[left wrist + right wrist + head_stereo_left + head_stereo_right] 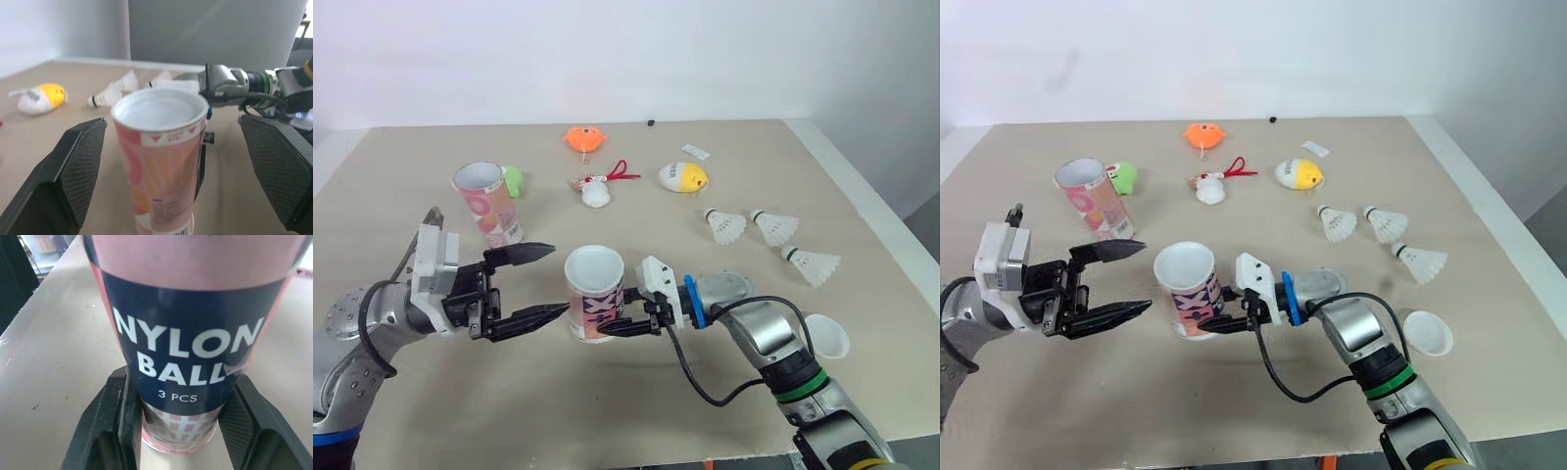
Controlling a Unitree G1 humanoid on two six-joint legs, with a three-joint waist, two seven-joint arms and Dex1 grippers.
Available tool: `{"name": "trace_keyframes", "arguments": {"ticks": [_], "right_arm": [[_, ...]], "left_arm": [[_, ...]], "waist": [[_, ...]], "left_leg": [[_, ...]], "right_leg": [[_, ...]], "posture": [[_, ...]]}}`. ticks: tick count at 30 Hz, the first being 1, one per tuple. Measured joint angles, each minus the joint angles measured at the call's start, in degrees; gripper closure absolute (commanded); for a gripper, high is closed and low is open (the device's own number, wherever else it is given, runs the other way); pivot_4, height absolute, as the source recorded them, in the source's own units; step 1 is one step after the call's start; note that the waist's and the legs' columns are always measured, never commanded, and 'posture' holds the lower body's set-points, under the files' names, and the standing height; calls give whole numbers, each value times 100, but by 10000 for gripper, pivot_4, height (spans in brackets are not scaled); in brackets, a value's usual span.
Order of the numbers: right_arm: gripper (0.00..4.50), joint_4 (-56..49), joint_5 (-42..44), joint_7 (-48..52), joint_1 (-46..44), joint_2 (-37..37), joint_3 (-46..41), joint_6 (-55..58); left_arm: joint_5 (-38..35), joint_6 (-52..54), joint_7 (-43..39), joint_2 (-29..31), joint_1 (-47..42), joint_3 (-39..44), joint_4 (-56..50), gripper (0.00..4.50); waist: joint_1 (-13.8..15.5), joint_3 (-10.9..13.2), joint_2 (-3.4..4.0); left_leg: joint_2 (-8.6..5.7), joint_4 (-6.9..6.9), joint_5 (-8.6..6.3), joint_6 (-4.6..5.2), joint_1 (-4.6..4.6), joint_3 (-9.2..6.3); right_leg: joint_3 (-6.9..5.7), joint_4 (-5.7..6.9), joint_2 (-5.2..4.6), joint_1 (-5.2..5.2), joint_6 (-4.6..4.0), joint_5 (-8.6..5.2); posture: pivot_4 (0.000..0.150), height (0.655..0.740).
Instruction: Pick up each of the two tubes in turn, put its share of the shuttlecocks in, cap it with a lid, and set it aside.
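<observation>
Tube (594,305) nearest the robot stands upright on the near middle of the table (558,411), with bare top all round it and up to the near edge. The right gripper (612,326) is clamped on its base, one finger pressed to each side. The left gripper (560,280) hangs just beside it, fingers spread wide. In the left wrist view the tube sits between those fingers, clear of both.

A second tube (489,204) stands upright farther back on the left, with a green toy (513,180) just behind it. Three shuttlecocks (773,227) lie on the right, well apart from both tubes, toward the table's right edge. A white lid (827,335) lies beside the right arm near that edge. An orange toy (583,138), a yellow toy (683,177) and a charm (597,191) sit across the far middle.

The top is matt tan, with a white wall behind it. The held tube is pink and white, capped with a white lid. Its dark blue band reads NYLON BALL 3 PCS.
</observation>
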Motion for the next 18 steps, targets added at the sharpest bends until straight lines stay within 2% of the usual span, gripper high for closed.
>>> {"name": "trace_keyframes", "arguments": {"ticks": [6,8,11,14,16,18], "right_arm": [[26284,-420,767,-384,-9,-550,-1358,713],[26284,-493,965,-826,46,-983,-2297,934],[26284,-495,1016,-1091,116,-1138,-2768,988],[26284,80,794,-2260,256,-1617,-4154,1073],[26284,217,746,-2559,260,-1665,-4450,1075],[26284,582,676,-3273,183,-1664,-4883,1096]], "left_arm": [[171,32,154,-565,-928,-678,432,0],[432,-14,151,-865,-1278,-1059,702,0],[620,-54,134,-949,-1425,-1244,882,0],[1331,-430,143,-1506,-2054,-1833,1656,0],[1512,-552,144,-1623,-2148,-1957,1918,0],[1796,-781,188,-2047,-2451,-2123,2400,0]], "waist": [[67,0,0],[87,0,0],[78,0,-1],[96,0,5],[75,0,5],[65,0,6]], "left_leg": [[-13,6,3,-5,-2,2],[-20,6,3,-5,-4,0],[-20,4,1,-2,-4,0],[-35,4,2,-2,-8,5],[-37,4,1,-1,-7,6],[-41,4,1,0,-7,10]], "right_leg": [[9,-1,-4,2,12,6],[10,-2,-8,3,14,5],[14,-3,-6,3,10,3],[25,-3,-16,3,10,7],[32,-3,-16,3,10,8],[39,-2,-17,2,11,14]], "posture": [[1500,7400],[1500,7400],[1500,7400],[1500,7400],[1500,7400],[1500,7400]]}}
